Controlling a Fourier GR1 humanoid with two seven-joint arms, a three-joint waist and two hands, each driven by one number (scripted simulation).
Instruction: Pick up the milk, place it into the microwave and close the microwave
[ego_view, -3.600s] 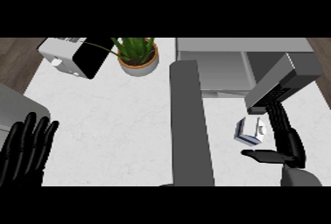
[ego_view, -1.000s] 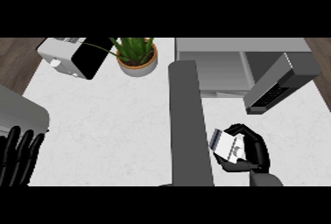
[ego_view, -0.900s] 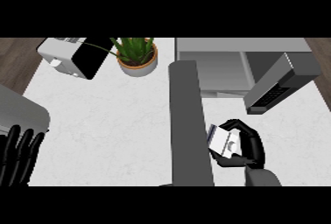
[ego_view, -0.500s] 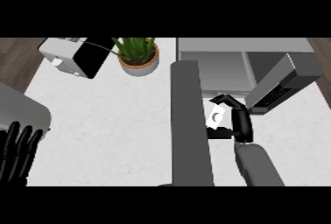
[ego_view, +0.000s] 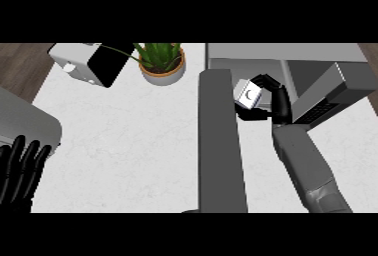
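Observation:
The milk (ego_view: 248, 95) is a small white carton with a blue side, held up by my right hand (ego_view: 275, 98), whose fingers curl round it. It hangs just in front of the microwave (ego_view: 251, 65) opening, between the open microwave door (ego_view: 221, 140) on its left and the grey inner wall at its right. My right forearm stretches from the lower edge up toward the opening. My left hand (ego_view: 21, 172) rests open at the lower left edge, fingers up.
A potted green plant (ego_view: 162, 62) stands at the back, left of the microwave. A white and black appliance (ego_view: 92, 62) sits at the back left. A grey rounded object (ego_view: 22, 120) lies at the left edge.
My right hand has carried the milk away from me, from the counter beside the door up to the microwave opening. The left hand has stayed at the lower left.

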